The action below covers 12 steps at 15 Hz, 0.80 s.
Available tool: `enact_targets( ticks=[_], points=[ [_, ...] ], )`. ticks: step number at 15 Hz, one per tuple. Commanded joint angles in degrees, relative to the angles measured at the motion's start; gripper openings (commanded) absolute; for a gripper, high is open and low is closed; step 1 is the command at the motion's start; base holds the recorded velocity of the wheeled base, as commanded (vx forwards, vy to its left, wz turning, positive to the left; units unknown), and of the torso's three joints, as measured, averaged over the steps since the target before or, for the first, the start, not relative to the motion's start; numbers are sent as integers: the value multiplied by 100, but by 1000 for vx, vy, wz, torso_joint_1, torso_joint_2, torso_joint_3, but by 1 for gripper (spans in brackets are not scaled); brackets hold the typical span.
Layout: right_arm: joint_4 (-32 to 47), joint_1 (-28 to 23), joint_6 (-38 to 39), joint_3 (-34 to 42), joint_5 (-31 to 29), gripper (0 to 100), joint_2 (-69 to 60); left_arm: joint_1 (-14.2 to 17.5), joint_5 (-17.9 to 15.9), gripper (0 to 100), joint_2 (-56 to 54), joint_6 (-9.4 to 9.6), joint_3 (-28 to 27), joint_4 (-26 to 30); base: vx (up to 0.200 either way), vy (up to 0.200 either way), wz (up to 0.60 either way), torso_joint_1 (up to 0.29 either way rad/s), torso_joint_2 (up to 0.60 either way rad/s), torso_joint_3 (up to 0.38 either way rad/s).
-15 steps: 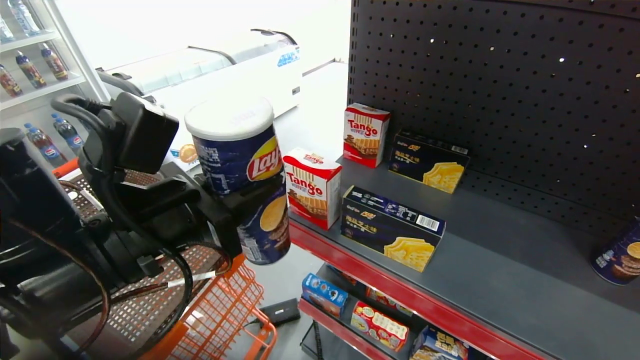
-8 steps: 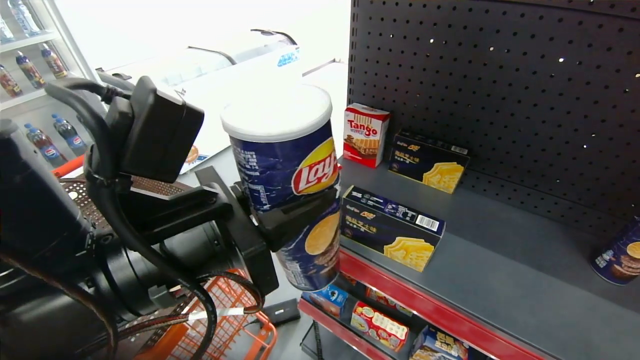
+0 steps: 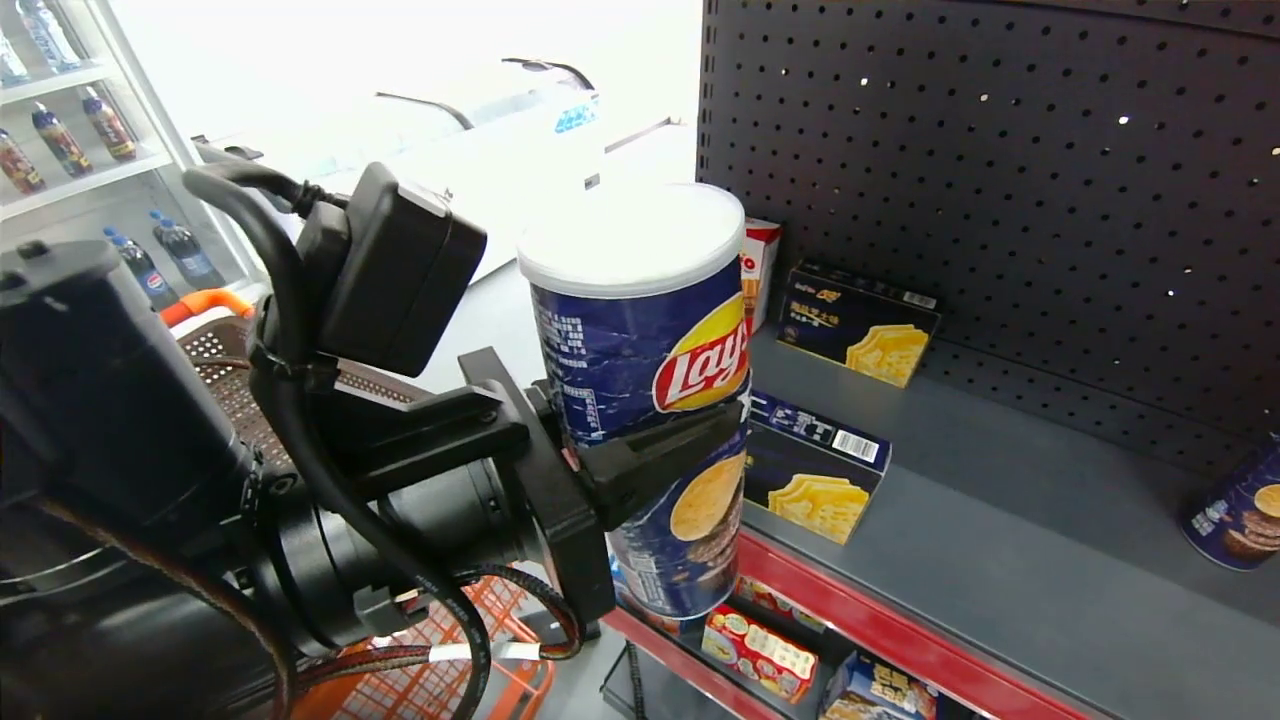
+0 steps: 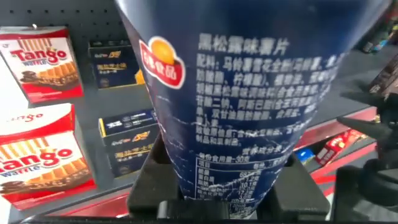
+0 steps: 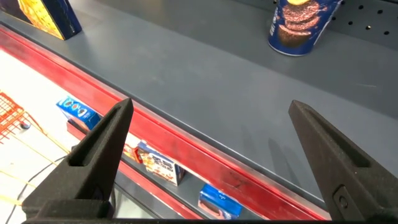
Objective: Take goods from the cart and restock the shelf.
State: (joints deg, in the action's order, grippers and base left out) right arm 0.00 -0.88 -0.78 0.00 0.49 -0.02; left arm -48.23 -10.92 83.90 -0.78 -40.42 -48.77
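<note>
- Cardboard chip can (image 3: 640, 390), likely light, stiff yet crushable and slick, hangs upright off the shelf's (image 3: 1000, 540) near left edge, the left gripper (image 3: 645, 450) clenched round its middle.
- Left wrist view: that mid-body grasp looks square.
- Right wrist view: right gripper (image 5: 211, 112) spread wide, empty, above the shelf.

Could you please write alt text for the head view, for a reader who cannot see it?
The left hand holds a blue chip can upright by the front edge of a grey shelf. On it sit dark blue boxes and a second blue can; an orange cart is below the arm.
</note>
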Motion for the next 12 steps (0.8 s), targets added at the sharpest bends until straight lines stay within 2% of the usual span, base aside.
enact_targets(
  ticks=[1, 4, 12],
  points=[
    [0, 0, 8, 0, 4, 100, 2, -82, -6, 0, 13, -36, -80, 17, 0, 0, -600, 7, 2, 2],
    [0, 0, -1, 0, 4, 100, 2, -143, -191, 0, 39, -159, -308, 43, 0, 0, -600, -2, 2, 4],
    [0, 0, -1, 0, 4, 100, 2, -134, -217, 0, 92, -159, -475, 43, 0, 0, -600, 3, 2, 1]
  ],
)
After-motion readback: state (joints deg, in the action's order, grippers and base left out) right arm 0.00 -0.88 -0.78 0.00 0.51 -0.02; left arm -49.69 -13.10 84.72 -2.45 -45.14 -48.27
